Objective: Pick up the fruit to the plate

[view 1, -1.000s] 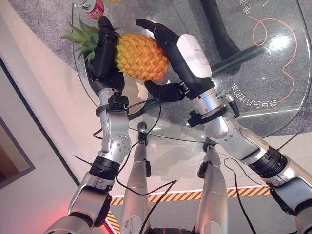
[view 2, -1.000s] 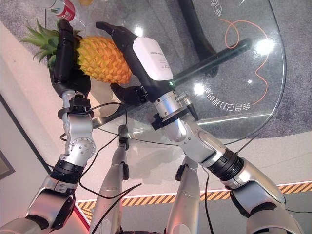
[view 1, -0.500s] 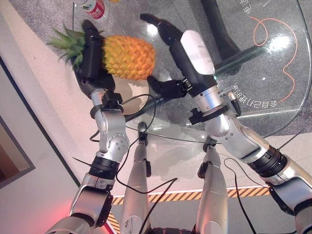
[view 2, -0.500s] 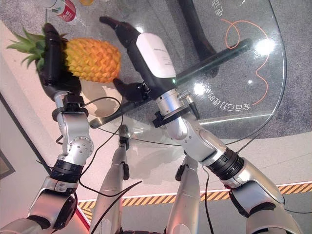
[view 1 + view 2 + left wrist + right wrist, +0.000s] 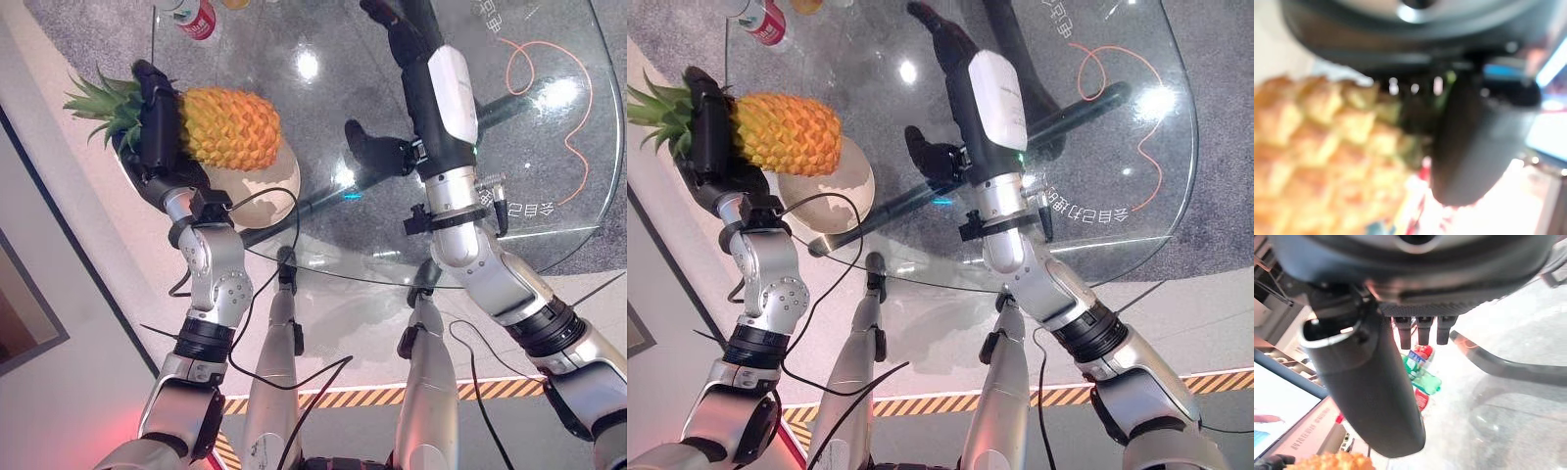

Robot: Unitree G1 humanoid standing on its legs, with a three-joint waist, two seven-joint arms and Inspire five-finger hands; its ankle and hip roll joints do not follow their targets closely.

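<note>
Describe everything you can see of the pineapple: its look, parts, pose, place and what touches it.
The pineapple has an orange-yellow, diamond-patterned rind and a spiky green crown. It lies on its side, crown toward the robot's left, above the cream plate at the left edge of the round glass table. The dark left hand wraps it near the crown end. It does not rest on the plate. The right hand is apart, open over the table.

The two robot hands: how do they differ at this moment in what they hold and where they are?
The left robot hand grips the pineapple at its leafy end, above the plate; the right robot hand holds nothing. The left is at the glass table's edge; the right reaches over its middle, fingers straight. Both are dark and raised above the table.
</note>
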